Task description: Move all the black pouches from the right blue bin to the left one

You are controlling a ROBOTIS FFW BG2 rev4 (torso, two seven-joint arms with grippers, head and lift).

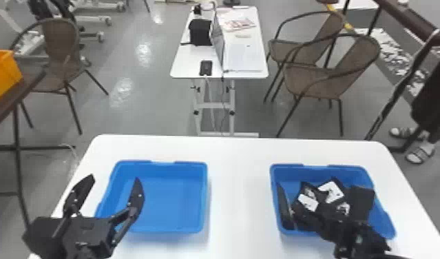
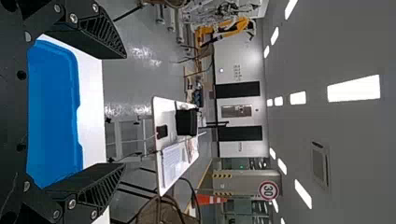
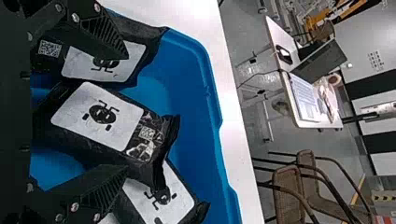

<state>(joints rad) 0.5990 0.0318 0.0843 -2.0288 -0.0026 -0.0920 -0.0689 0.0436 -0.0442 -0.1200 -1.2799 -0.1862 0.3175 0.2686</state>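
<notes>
My left gripper [image 1: 107, 182] stands open over the left side of the left blue bin [image 1: 204, 196], whose bare floor shows. In the left wrist view, my left gripper [image 2: 122, 112] has its fingers far apart in front of the bin [image 2: 53, 112]. My right gripper [image 1: 360, 237] is low over the right blue bin [image 1: 275, 168], where several black pouches [image 1: 362, 199] lie jumbled. The right wrist view has my right gripper [image 3: 126, 112] open around a white-labelled pouch [image 3: 105, 119]; one pouch [image 3: 135, 60] lies by the upper finger, another [image 3: 161, 196] by the lower one.
Both bins stand on a white table [image 1: 239, 193], with a wide gap between them. Beyond it are a small desk [image 1: 184, 67] with a laptop and several brown chairs [image 1: 332, 75]. An orange bin [image 1: 2, 74] sits on another table at the far left.
</notes>
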